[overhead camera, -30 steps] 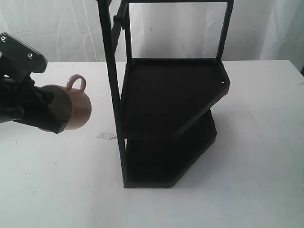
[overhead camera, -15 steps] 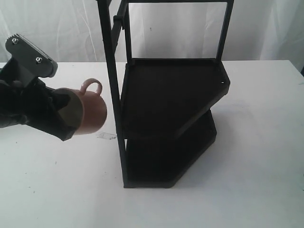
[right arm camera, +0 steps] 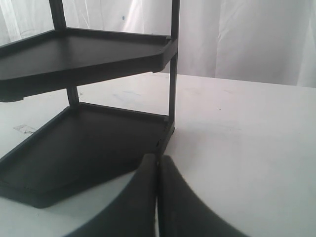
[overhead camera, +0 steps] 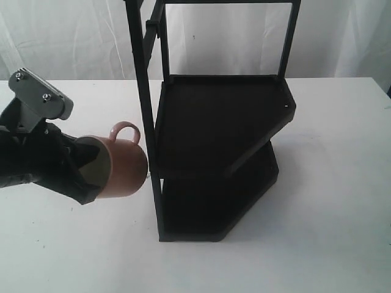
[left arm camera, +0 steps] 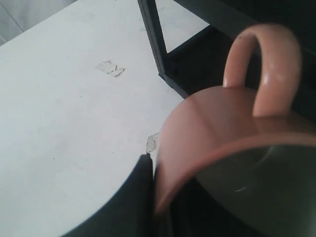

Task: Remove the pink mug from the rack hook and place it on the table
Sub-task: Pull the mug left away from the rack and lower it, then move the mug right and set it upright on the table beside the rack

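The pink mug (overhead camera: pixel 125 165) hangs tilted on its side above the white table (overhead camera: pixel 67 244), handle up, just left of the black rack's front upright. My left gripper (overhead camera: pixel 91 174) is shut on the mug's rim, one finger inside and one outside. In the left wrist view the pink mug (left arm camera: pixel 222 128) fills the right half of the frame, with one black finger (left arm camera: pixel 133 197) against its wall. The rack hook (overhead camera: pixel 151 25) juts from the upper bar, bare. My right gripper (right arm camera: pixel 158 163) is shut on nothing, low over the table beside the rack's lower shelf. It is out of the exterior view.
The tall black two-shelf rack (overhead camera: pixel 220 152) stands mid-table; its front upright (overhead camera: pixel 146 122) is close to the mug's right side. A small scrap of tape (overhead camera: pixel 135 174) lies on the table under the mug. White curtains hang behind.
My left gripper has carried the mug down and to the right, closer to the rack's front upright. The right gripper was already shut and has not moved.
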Robot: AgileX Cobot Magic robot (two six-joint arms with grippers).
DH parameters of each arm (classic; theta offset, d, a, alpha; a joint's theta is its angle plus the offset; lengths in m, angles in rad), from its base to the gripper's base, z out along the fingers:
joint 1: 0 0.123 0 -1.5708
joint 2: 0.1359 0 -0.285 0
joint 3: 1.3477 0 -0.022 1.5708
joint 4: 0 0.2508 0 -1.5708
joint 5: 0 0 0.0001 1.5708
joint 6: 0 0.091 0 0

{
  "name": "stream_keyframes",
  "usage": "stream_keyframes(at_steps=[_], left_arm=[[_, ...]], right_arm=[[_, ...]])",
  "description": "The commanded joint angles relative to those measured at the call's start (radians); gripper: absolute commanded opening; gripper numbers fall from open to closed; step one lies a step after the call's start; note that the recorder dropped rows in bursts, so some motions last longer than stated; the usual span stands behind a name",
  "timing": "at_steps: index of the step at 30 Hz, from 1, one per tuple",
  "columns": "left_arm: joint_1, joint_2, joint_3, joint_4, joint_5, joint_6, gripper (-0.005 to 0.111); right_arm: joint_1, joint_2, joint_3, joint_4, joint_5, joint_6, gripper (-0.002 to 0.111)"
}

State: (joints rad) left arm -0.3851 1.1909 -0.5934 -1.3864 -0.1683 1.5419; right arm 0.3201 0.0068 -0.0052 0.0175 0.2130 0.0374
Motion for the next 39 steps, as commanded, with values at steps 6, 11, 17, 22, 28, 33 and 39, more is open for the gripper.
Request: stream_keyframes(at_steps=[6, 11, 17, 22, 28, 33, 39], left_arm=[[0.005, -0.051, 0.048, 0.392, 0.115, -0.355, 0.000], [0.005, -0.051, -0.025, 1.143, 0.365, -1.147, 0.000], [0.051, -0.051, -0.135, 1.505, 0.675, -1.525, 0.000], [0.098, -0.047, -0.175, 1.477, 0.674, -1.527, 0.000], [0.098, 0.093, -0.261, 1.474, 0.641, -1.527, 0.000], [0.098, 0.258, -0.410, 1.474, 0.667, -1.542, 0.000], [0.098, 0.439, -0.574, 1.476, 0.721, -1.523, 0.000]], right_arm=[[-0.006, -0.007, 0.005, -0.010, -0.004, 0.002, 0.000], [-0.006, -0.007, 0.005, -0.009, -0.004, 0.002, 0.000], [-0.006, -0.007, 0.005, -0.009, -0.004, 0.002, 0.000], [-0.006, -0.007, 0.005, -0.009, -0.004, 0.002, 0.000], [-0.006, -0.007, 0.005, -0.009, -0.004, 0.002, 0.000], [-0.006, -0.007, 0.005, -0.011, -0.004, 0.002, 0.000], [-0.006, -0.007, 0.005, -0.011, -0.004, 0.002, 0.000]])
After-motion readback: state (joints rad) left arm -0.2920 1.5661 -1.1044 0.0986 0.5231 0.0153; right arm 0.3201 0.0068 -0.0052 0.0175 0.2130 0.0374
